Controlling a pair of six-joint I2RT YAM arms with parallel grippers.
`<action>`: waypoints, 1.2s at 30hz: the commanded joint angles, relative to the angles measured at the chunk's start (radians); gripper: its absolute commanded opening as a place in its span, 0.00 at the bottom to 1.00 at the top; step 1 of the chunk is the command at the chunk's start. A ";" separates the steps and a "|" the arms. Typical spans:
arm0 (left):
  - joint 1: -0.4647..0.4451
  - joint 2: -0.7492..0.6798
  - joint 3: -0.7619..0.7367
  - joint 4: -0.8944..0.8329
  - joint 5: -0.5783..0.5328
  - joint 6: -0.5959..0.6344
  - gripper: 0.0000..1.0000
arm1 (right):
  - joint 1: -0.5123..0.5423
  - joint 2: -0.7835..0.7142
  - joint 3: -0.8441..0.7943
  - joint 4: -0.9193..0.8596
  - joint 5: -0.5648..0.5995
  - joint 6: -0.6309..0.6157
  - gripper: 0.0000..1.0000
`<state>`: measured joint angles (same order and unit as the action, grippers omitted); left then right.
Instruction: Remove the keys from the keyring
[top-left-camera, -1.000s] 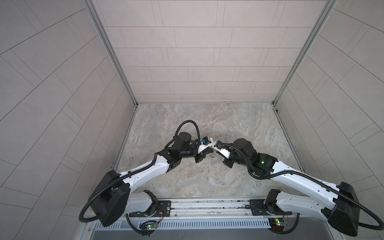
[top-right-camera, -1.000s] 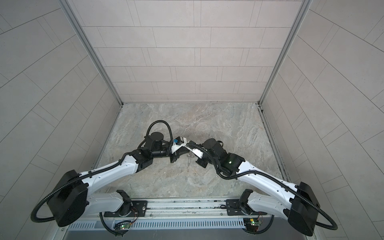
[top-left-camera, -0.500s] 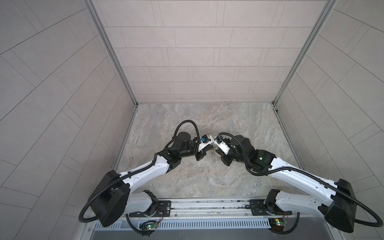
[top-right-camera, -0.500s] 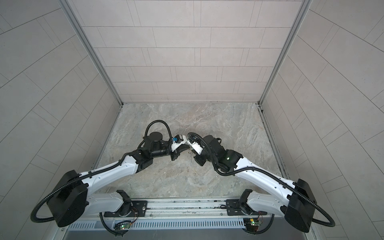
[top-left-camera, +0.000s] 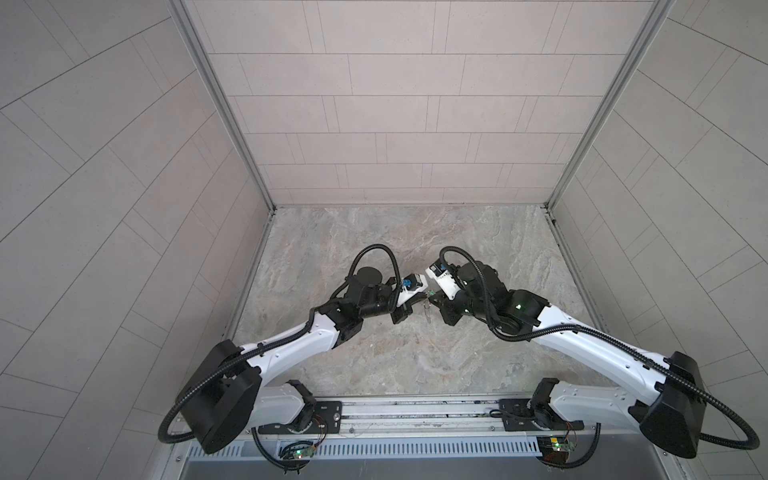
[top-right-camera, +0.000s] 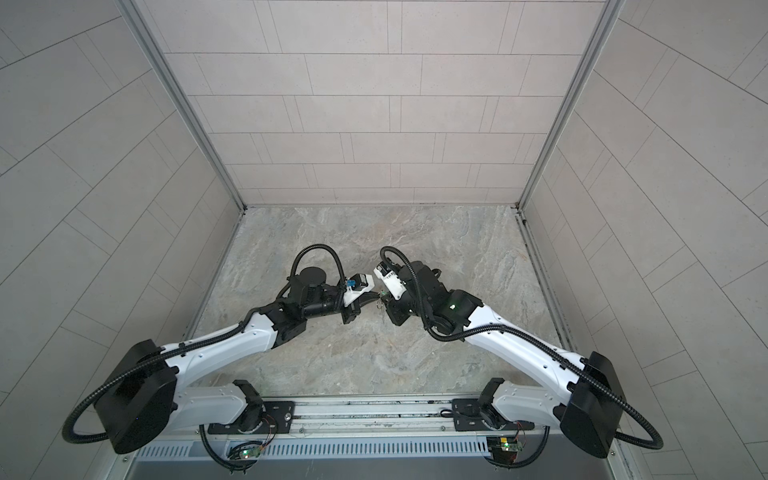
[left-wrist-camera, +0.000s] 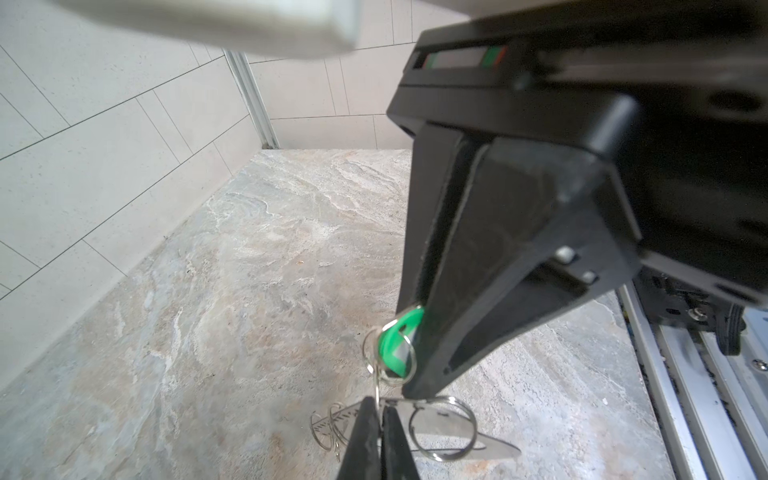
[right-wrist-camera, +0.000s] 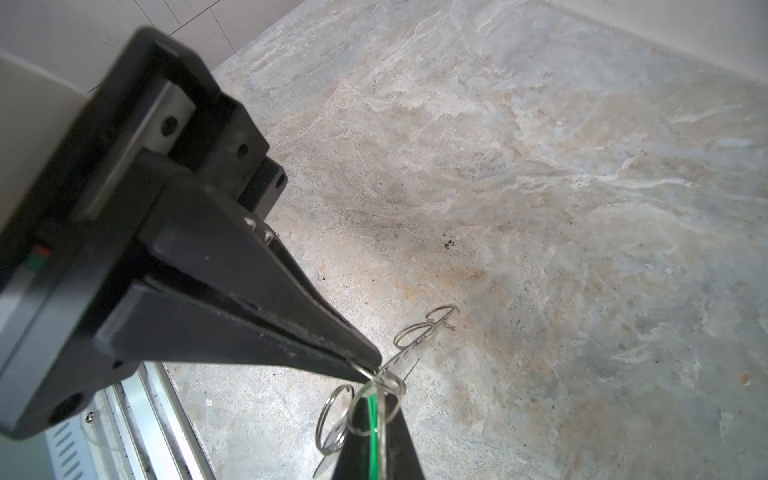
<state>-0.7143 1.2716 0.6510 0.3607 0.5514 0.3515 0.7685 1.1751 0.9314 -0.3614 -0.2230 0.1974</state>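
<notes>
The green key (left-wrist-camera: 395, 337) sits between the fingers of my right gripper (right-wrist-camera: 380, 405), which is shut on it; in the right wrist view the key (right-wrist-camera: 374, 432) shows edge-on. A wire loop threads the key to the keyring (left-wrist-camera: 494, 445), a flat grey plate with several silver loops. My left gripper (left-wrist-camera: 378, 409) is shut on one thin loop at the plate's edge, and its tips (right-wrist-camera: 371, 365) show again in the right wrist view. In both top views the left gripper (top-left-camera: 420, 296) and right gripper (top-left-camera: 435, 299) meet tip to tip over mid-table, with the keyring (top-right-camera: 379, 307) dangling below them.
The marble tabletop (top-left-camera: 415, 357) is walled by tiled panels on three sides. A metal rail (top-left-camera: 415, 411) carrying both arm bases runs along the front edge. Black cables loop above both wrists.
The right wrist has swung in and towards the back, bringing its gripper closer to the left one. The left arm has hardly moved. Both grips stay shut.
</notes>
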 joint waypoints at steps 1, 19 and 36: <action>-0.014 -0.020 -0.010 0.009 -0.018 0.037 0.00 | -0.008 0.008 0.042 -0.026 -0.019 0.072 0.00; -0.069 -0.031 -0.016 -0.046 -0.185 0.193 0.00 | -0.047 0.113 0.158 -0.152 -0.170 0.241 0.00; -0.091 -0.060 -0.030 -0.082 -0.200 0.239 0.00 | -0.114 0.092 0.157 -0.238 -0.173 0.224 0.00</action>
<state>-0.7990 1.2392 0.6369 0.3004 0.3328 0.5625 0.6777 1.3155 1.0958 -0.5797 -0.4149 0.4255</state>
